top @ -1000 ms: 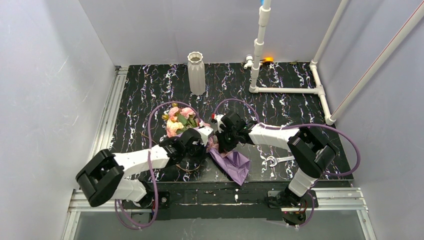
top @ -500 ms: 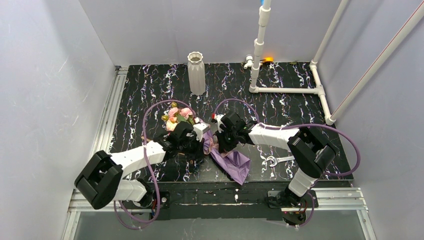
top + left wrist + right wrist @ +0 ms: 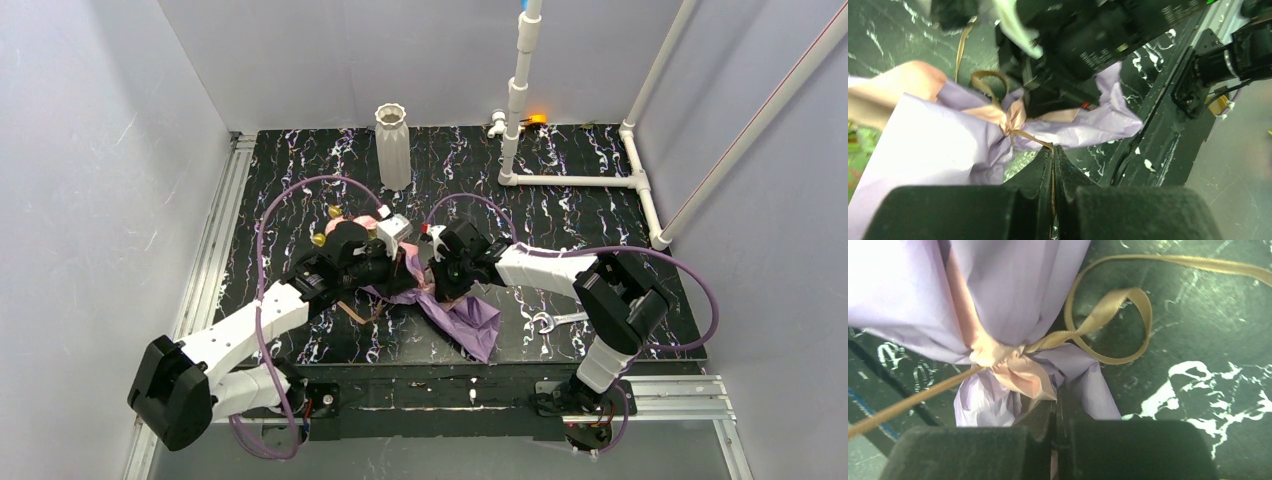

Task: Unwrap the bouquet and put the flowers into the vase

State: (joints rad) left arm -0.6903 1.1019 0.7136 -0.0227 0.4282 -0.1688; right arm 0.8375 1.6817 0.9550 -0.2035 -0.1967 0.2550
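Note:
The bouquet (image 3: 466,320) lies mid-table, purple paper (image 3: 933,145) outside, pink inside, cinched by a tan-gold ribbon (image 3: 1108,310). My left gripper (image 3: 1053,148) is shut on one ribbon end (image 3: 1030,138), which runs taut to the knot (image 3: 1010,120). My right gripper (image 3: 1055,402) is shut on a fold of the paper just below the knot (image 3: 993,354). From above, the left gripper (image 3: 392,274) and right gripper (image 3: 437,284) meet at the bouquet's neck. The flowers (image 3: 362,216) are mostly hidden behind the left wrist. The white ribbed vase (image 3: 393,147) stands upright at the back.
White plastic pipes (image 3: 572,181) frame the back right of the black marbled table (image 3: 300,170). A metal tool (image 3: 552,320) lies near the right arm's elbow. A loose ribbon loop (image 3: 352,310) trails left of the bouquet. Grey walls close in on three sides.
My left arm has swung away from the front edge toward the back, drawing the ribbon end with it and covering most of the flowers. The right arm has stayed in place.

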